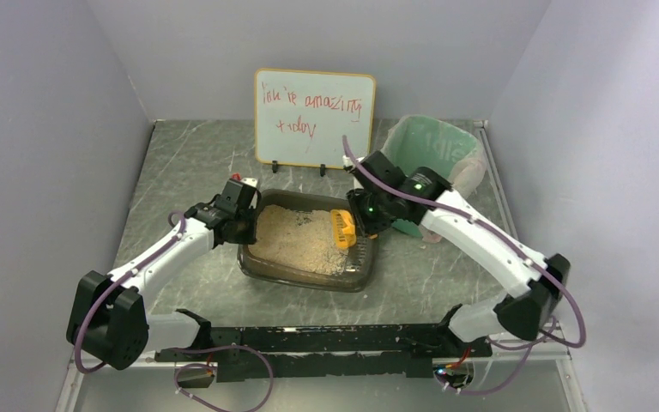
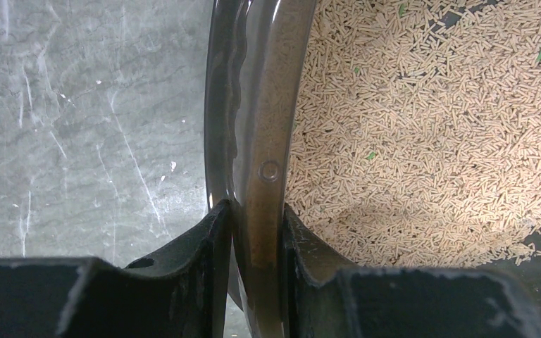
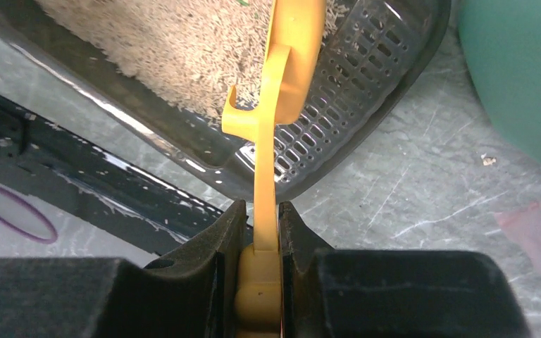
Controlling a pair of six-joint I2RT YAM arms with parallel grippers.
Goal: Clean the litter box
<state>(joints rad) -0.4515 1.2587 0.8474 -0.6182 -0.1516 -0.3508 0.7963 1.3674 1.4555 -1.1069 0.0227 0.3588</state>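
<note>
The box (image 1: pixel 302 273) sits in the middle of the counter (image 1: pixel 189 172), in front of the whiteboard (image 1: pixel 313 116), with the green bin (image 1: pixel 433 146) behind its right end. The left jaws are clamped on the box's left rim (image 2: pixel 260 105), one finger outside and one inside, beside the litter (image 2: pixel 430 141). The right jaws grip the handle of a yellow scoop (image 1: pixel 342 229), its head over the grate (image 3: pixel 352 84) end

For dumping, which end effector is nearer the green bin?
Right. The right end effector holds the scoop beside the bin; the left end effector grips the litter box at its opposite end.
</note>
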